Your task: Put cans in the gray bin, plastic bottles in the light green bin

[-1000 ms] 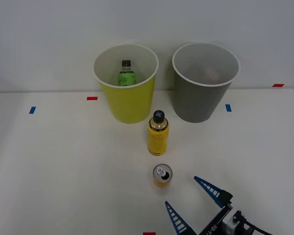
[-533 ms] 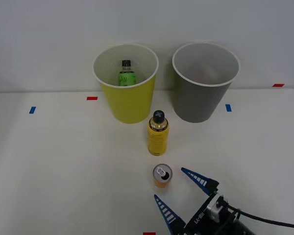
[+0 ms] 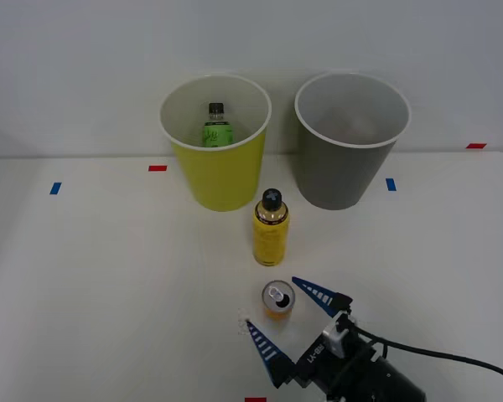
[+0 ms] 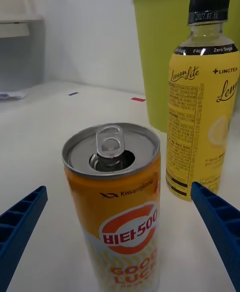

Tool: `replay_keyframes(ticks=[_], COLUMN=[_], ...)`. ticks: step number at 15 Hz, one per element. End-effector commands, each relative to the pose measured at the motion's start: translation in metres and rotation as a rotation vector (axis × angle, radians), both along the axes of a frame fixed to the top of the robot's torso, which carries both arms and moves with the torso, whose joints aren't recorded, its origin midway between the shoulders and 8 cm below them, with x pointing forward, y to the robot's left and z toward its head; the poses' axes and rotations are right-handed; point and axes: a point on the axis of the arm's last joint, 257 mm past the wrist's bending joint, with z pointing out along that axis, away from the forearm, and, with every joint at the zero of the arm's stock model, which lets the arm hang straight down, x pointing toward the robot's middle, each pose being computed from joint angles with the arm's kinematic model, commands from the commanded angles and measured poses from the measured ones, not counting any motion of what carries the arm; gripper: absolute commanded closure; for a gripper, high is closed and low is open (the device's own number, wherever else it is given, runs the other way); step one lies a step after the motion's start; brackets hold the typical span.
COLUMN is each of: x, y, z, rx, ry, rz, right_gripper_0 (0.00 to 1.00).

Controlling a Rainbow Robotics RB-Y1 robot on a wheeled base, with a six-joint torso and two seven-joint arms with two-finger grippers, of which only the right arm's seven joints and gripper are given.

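Right gripper [image 3: 288, 322] is low over the table, jaws spread wide, nothing pinched. One blue ribbed finger [image 3: 318, 295] sits just beside the orange-yellow can [image 3: 277, 301] on its right, the other finger [image 3: 262, 351] in front of it to the left; neither touches, so no grasp yet

Can stands upright, long axis vertical, silver top and pull-tab [image 4: 110, 140] facing up, label readable toward the wrist camera

Just behind it a yellow lemon tea bottle [image 3: 270, 228] with a black cap stands upright too, near the front of the light green bin [image 3: 218, 180]

Progress looks partial: a green-label bottle [image 3: 217, 126] already stands inside the light green bin. Gray bin [image 3: 344, 172]: can't tell what's in it. Left: can to gray, yellow bottle to light green
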Motion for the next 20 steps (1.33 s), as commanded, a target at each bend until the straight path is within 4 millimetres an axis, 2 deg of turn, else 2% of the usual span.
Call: replay_keyframes(ticks=[1,5,8,15,16,17,18,19,20], x=[0.010,0.022,0.027,0.027,0.028,0.029,0.030,0.030,0.030], y=[0.009,0.014,0.022,0.023,0.021,0.019,0.019,0.018,0.018], z=[0.000,-0.013,-0.009,-0.010,-0.009,-0.009,-0.008,-0.009,-0.007], rx=[-0.004,-0.007,0.005,-0.021,-0.024,-0.027,-0.029,-0.032,-0.032], ry=[0.013,0.024,0.017,-0.006,-0.009,-0.012,-0.019,-0.016,-0.022], rz=[-0.020,-0.031,-0.037,-0.037,-0.040,-0.044,-0.046,-0.048,-0.048], right_gripper_0=[0.00,0.00,0.00,0.00,0.37,0.66,0.86,1.00,1.00])
